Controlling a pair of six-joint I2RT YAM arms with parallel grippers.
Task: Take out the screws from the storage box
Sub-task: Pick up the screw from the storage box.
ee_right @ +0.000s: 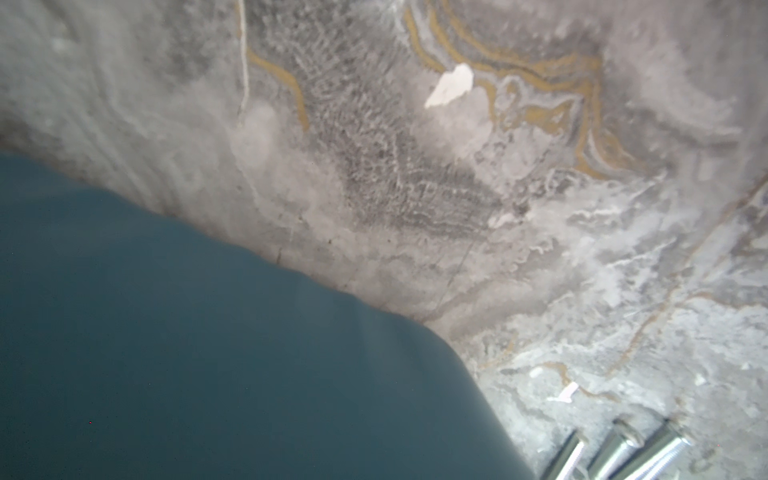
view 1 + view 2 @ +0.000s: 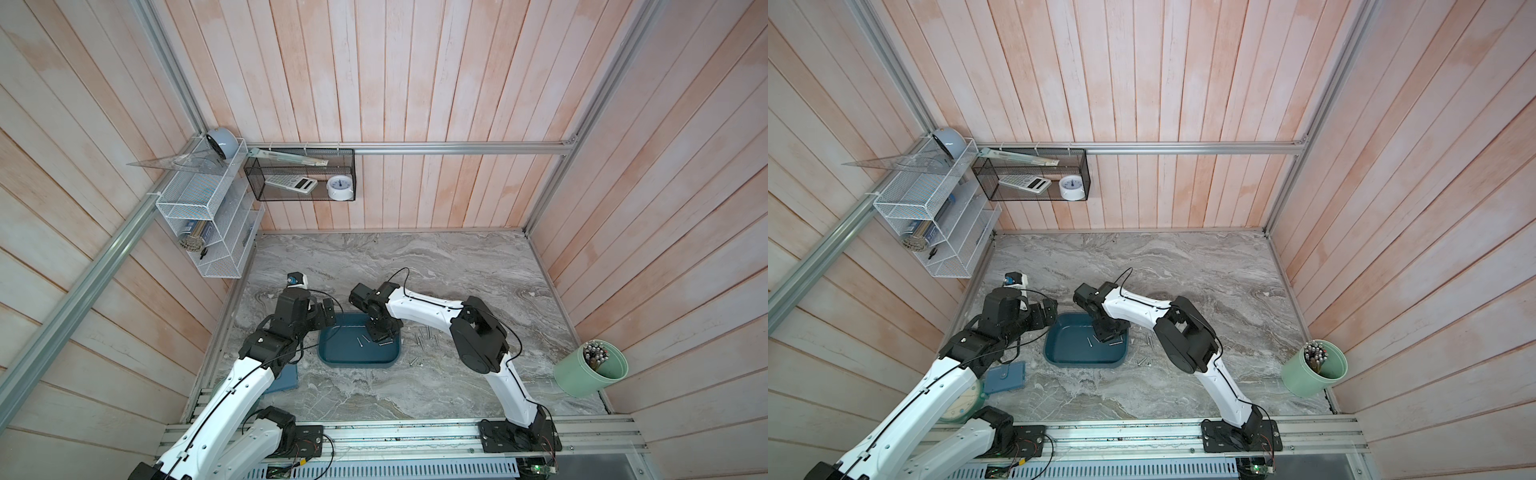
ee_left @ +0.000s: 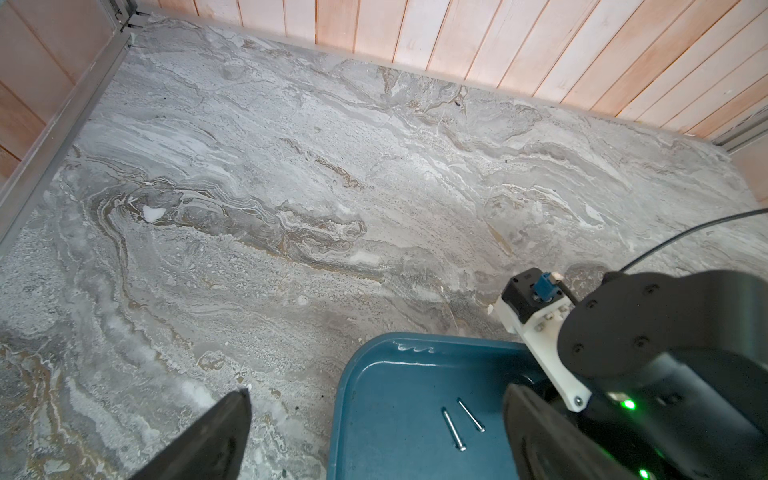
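The storage box (image 2: 357, 363) is a dark teal tray in the middle of the marble table, seen in both top views (image 2: 1084, 362). Two screws (image 2: 360, 340) lie side by side on its floor, clear in the left wrist view (image 3: 453, 428). My right gripper (image 2: 376, 338) points straight down into the box and is shut. A third screw (image 2: 386, 343) lies at its tip; whether it is gripped does not show. More screws (image 2: 424, 336) lie on the table right of the box, three of them in the right wrist view (image 1: 615, 453). My left gripper (image 3: 380, 436) hangs open over the box's left rim.
A pale green cup (image 2: 590, 368) of metal rods stands at the right wall. A blue pad (image 2: 286, 379) lies under the left arm, and the small white device (image 2: 296, 280) behind it is my left wrist camera. A white wire rack (image 2: 199, 232) and a black mesh basket (image 2: 299, 174) hang on the walls.
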